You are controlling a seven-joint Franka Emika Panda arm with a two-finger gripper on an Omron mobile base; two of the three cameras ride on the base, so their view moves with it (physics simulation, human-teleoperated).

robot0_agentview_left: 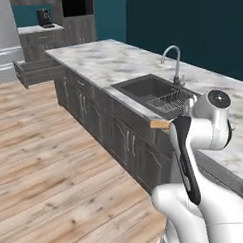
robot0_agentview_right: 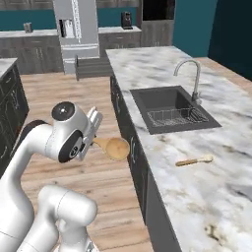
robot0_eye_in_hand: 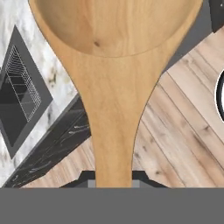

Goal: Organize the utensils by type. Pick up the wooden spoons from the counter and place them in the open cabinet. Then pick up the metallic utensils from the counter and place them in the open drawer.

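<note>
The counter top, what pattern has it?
White-grey marble with brown veins, clearest in the right base view.

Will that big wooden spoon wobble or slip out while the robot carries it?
Probably not much. The long wooden spoon looks stiff, solid wood, so it shouldn't bend. The gripper is shut on its handle, close to the big round bowl, but that heavier end might droop or twist a little. The wood looks smooth, so a small slip is possible.

The long tan wooden spoon shows smooth, matt wood with fine grain and one small dark knot in its bowl. At the left of the hand view, the white-grey marble counter looks polished and veined. The dark sink basin is matt, its curved metal faucet shiny. The plank floor is pale wood.
</note>
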